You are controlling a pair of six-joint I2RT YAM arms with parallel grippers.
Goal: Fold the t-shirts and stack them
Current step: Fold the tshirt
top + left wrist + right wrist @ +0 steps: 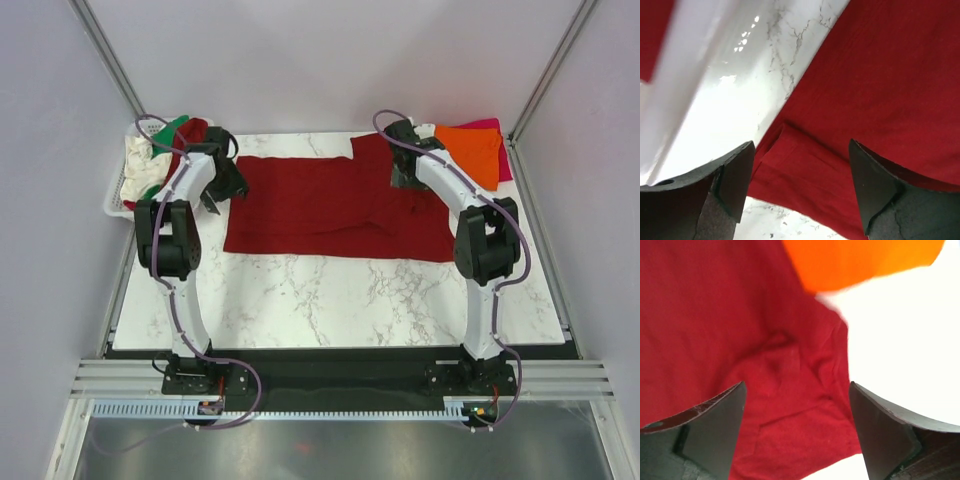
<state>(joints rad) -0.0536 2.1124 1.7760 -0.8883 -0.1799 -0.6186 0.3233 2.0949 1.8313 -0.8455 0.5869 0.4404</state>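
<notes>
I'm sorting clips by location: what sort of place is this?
Likely a robotics lab cell: white-and-black left robot arm and right robot arm bolted beside a white marble-patterned tabletop, enclosed by grey panels on aluminium frame posts.

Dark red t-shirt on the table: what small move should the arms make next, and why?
Probably lower both pincers to the shirt to grip it. The left pincer and right pincer stand open, holding nothing, and the dark red t-shirt lies spread on the table.

Spread t-shirt (320,205): you had plain dark red.
Far-right t-shirts (475,150): orange over magenta-pink.
Table (330,300): you saw white marble, grey veins.
Basket (112,198): white lattice.
</notes>
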